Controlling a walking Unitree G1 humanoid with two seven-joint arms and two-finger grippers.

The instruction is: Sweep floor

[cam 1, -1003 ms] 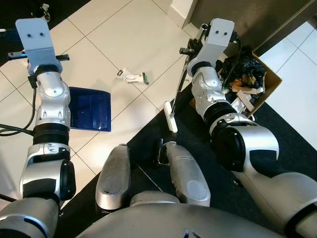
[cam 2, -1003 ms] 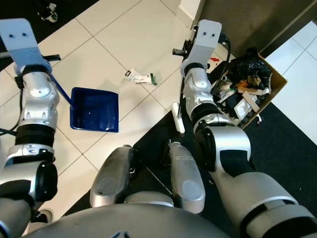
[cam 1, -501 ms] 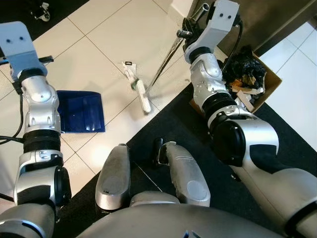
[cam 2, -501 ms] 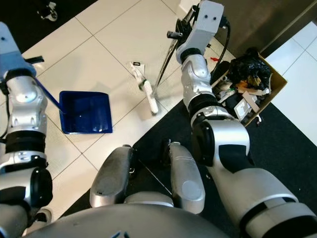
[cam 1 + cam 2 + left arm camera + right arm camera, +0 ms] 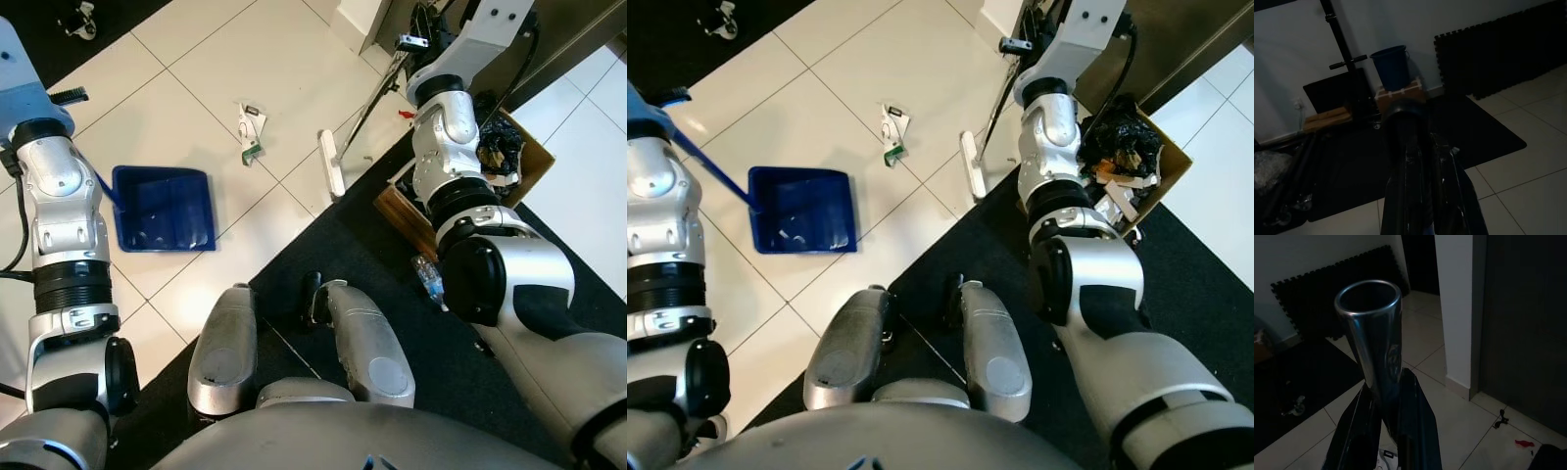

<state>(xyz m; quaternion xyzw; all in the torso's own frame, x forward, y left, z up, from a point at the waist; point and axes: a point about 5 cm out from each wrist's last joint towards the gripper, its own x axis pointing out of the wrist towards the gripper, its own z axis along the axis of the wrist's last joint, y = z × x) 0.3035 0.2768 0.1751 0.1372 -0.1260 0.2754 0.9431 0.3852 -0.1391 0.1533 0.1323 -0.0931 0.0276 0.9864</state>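
On white floor tiles (image 5: 196, 88), blue dustpan (image 5: 162, 208) sits near litter scrap (image 5: 250, 132). Left tool (image 5: 1422, 196) looks clamped on dustpan handle (image 5: 710, 171), dim view. Right tool (image 5: 1386, 431) grips broom pole (image 5: 1371, 328); broom head (image 5: 331, 164) at mat (image 5: 392, 284) edge.

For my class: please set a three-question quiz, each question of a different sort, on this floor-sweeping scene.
1. True or false: the blue dustpan lies on the black mat.
2. Multiple choice: the white wrapper lies (A) inside the dustpan, (B) on the white tiles between dustpan and broom head, (C) in the cardboard box.
3. Fill in: the right gripper is shut on the broom's metal ____.

Key
1. False: it lies on white tiles.
2. B.
3. Handle.
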